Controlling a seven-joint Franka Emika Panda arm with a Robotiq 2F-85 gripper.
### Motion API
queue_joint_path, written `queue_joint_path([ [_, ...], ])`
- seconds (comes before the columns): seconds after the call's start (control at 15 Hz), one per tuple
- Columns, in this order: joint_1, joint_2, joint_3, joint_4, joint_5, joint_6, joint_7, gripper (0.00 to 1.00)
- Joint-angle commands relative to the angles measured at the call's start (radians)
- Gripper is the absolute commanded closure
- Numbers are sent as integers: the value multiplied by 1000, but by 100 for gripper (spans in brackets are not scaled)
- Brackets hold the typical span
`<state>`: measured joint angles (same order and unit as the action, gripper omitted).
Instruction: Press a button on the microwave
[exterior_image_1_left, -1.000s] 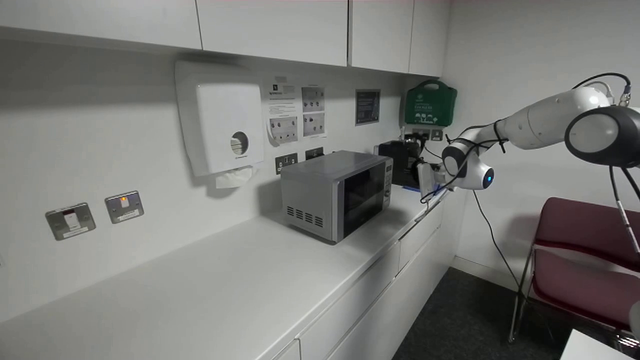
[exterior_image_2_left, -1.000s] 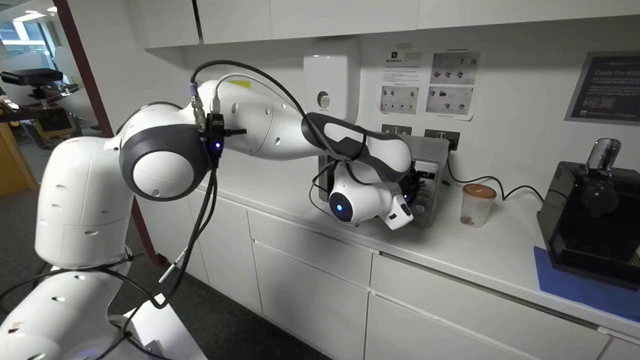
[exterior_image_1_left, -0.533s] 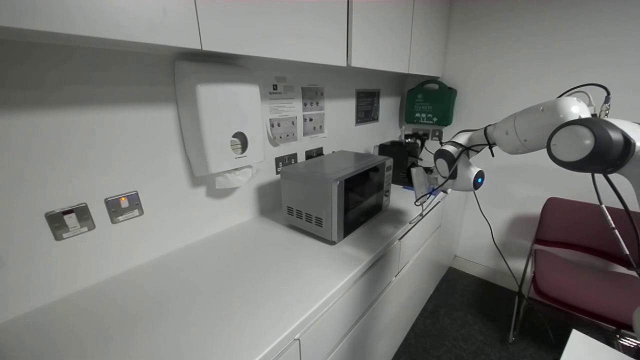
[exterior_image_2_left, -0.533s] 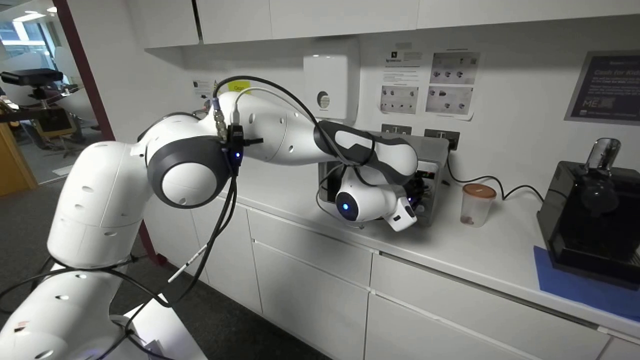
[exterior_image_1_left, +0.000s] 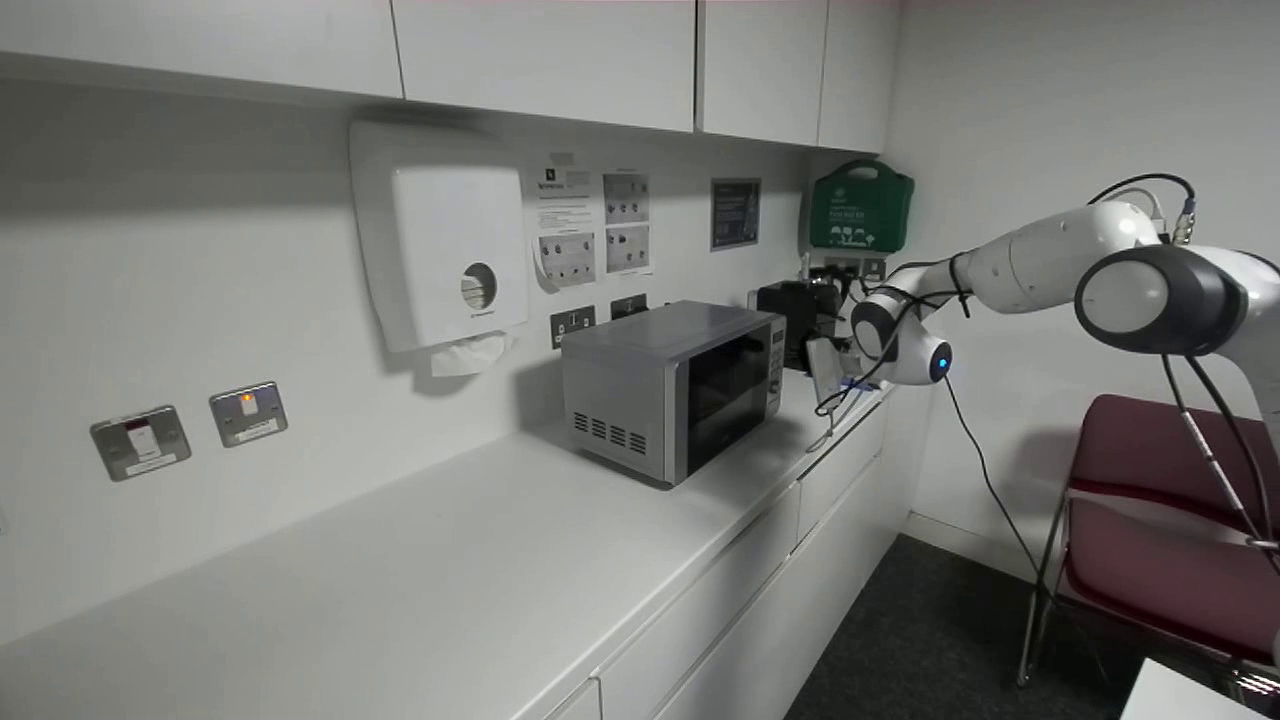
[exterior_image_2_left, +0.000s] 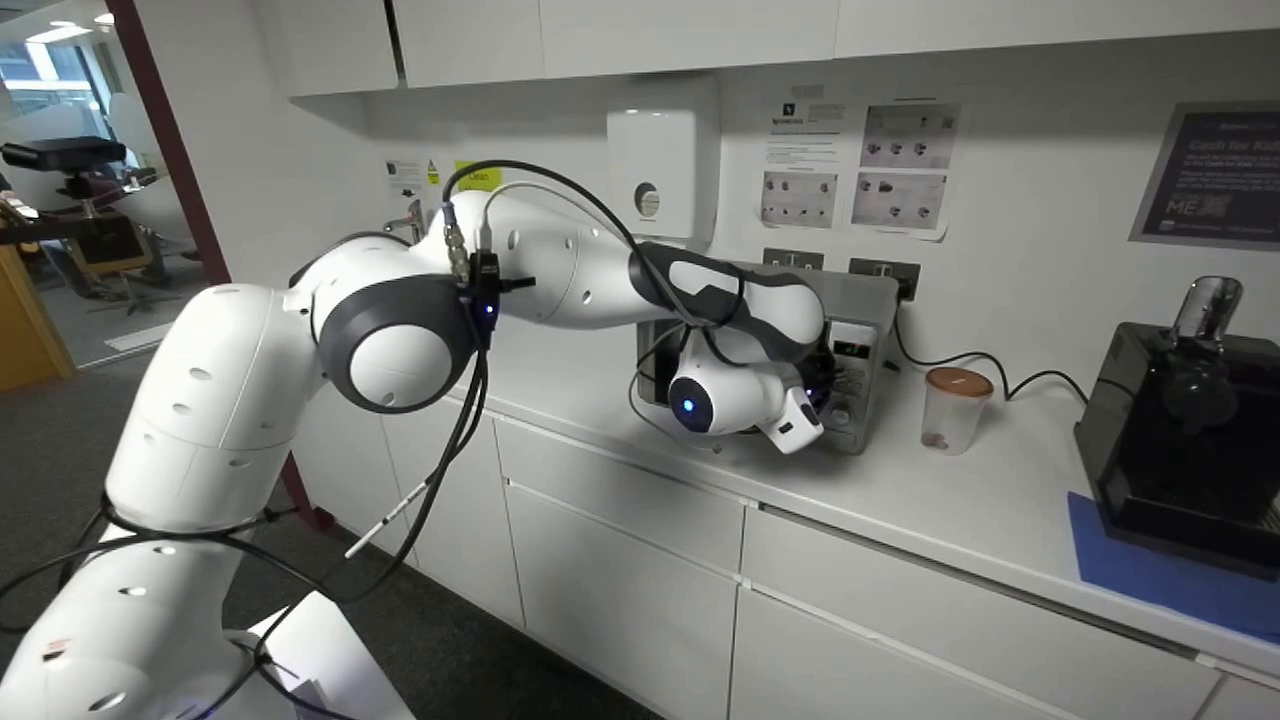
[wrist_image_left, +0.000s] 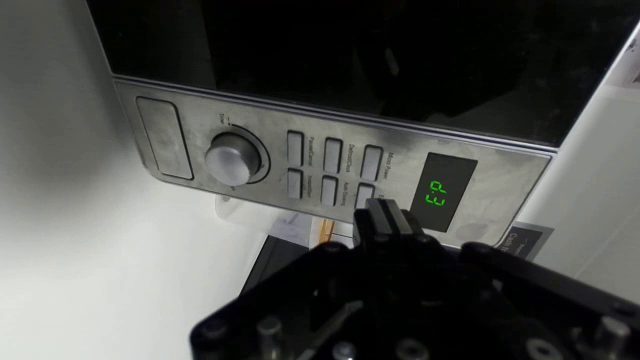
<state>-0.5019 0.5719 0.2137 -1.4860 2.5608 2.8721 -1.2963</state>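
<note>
The grey metallic microwave (exterior_image_1_left: 625, 385) with a dark glass front stands on the counter. It shows in both exterior views (exterior_image_2_left: 862, 298). In the wrist view its control panel (wrist_image_left: 200, 117) runs across the middle, with a round knob (wrist_image_left: 231, 159), several grey buttons (wrist_image_left: 332, 156) and a green-lit display (wrist_image_left: 442, 192). My gripper (wrist_image_left: 384, 206) is shut and empty in the wrist view. Its fingertips overlap the lower part of the button (wrist_image_left: 365, 194) beside the display. I cannot tell whether they touch it. The gripper (exterior_image_2_left: 822, 372) is mostly hidden behind the hand in an exterior view.
A clear tub (exterior_image_2_left: 948, 420) with an orange lid stands just beside the microwave. Beyond it are a black machine (exterior_image_2_left: 1180, 440) and a blue mat (exterior_image_2_left: 1110, 545). A white dispenser (exterior_image_1_left: 460, 250) hangs on the wall. Upper cabinets (exterior_image_1_left: 550, 60) overhang the counter (exterior_image_1_left: 420, 570).
The arm's elbow has come forward and lower, and the hand has moved closer to the microwave's control panel. In the last half second the hand has come down slightly. The microwave has not moved.
</note>
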Motion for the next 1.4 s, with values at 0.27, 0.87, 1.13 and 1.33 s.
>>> queue_joint_path([
  [0.27, 64, 54, -65, 113, 43, 63, -32, 100],
  [0.87, 118, 77, -120, 141, 48, 53, -44, 100],
  [1.13, 139, 78, -138, 142, 43, 47, -40, 100],
  [1.33, 152, 78, -150, 144, 44, 43, -42, 100],
])
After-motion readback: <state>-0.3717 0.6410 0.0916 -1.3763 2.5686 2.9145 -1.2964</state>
